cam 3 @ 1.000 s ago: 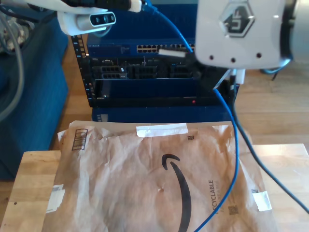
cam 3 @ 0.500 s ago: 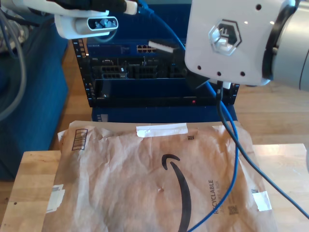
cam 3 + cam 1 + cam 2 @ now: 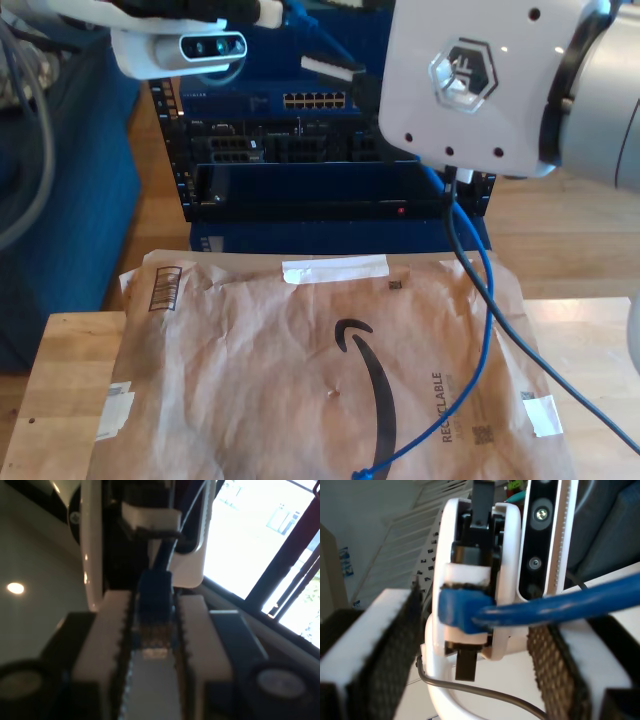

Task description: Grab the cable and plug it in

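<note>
My first gripper point(image 3: 152, 645) pinches the cable point(image 3: 155, 592) by its plug. My second gripper point(image 3: 470, 650) stands spread around the cable. An arm's housing point(image 3: 470, 80) hides part of the rack point(image 3: 300, 150).

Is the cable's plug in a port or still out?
Out: the plug sits clamped between my first gripper's pads, away from the port row.

My first end effector point(image 3: 152, 630) pinches the cable point(image 3: 155, 592) plug between its pads

The cable point(image 3: 486, 330) is bright blue. The paper bag point(image 3: 300, 370) is brown with a black curved mark. The table point(image 3: 60, 380) is light wood. The arm point(image 3: 480, 80) is white.
</note>
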